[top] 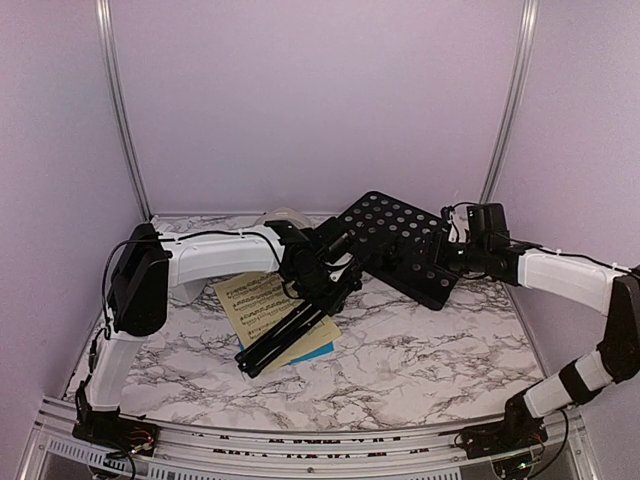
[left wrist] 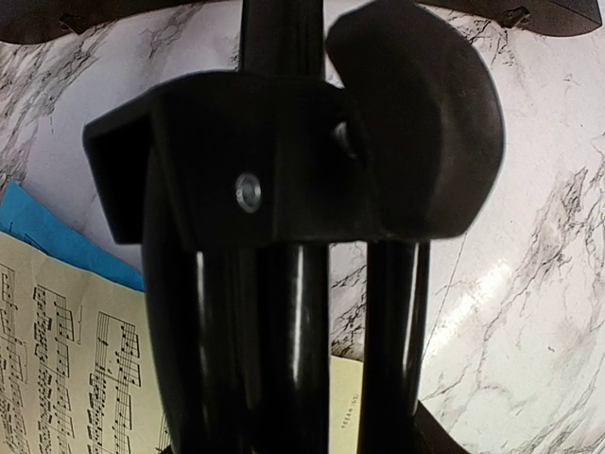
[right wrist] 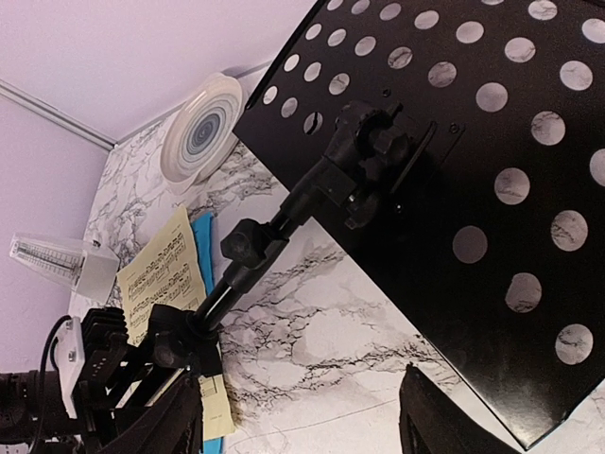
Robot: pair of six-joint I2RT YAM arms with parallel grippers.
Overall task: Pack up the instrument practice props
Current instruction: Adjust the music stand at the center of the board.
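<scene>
The middle of my left wrist view is filled by the music stand [left wrist: 274, 189]. Its black leg hub and a fat clamp knob [left wrist: 416, 123] sit so close that I cannot pick out my own left fingers there. Parts of the yellow sheet [left wrist: 57, 350], the blue sheet [left wrist: 47, 232] under it and the marble table [left wrist: 529, 284] show on either side. From above, my left claw [top: 318, 272] sits astride the stand's shaft just above the folded legs [top: 285, 340], a jaw on either side. It is black on black, though, and I cannot tell whether the jaws press the tube or merely bracket it. The stand lies tipped over in the middle of the table. Its perforated desk [top: 400, 240] is tilted toward the back right, and its legs run forward-left across the two sheets. The metronome [right wrist: 61, 265] shows from my right wrist, near the yellow sheet and close to the wall; from above, my left arm partly covers it. A white round dish [right wrist: 200, 128] with a ringed face sits at the back by the wall, half hidden from above. My right claw [right wrist: 301, 383] stands wide, both fingers cut off by the bottom of its view, with bare marble between them. The desk's lower edge hangs just beyond the right finger [right wrist: 440, 421], and I cannot tell whether they touch.
</scene>
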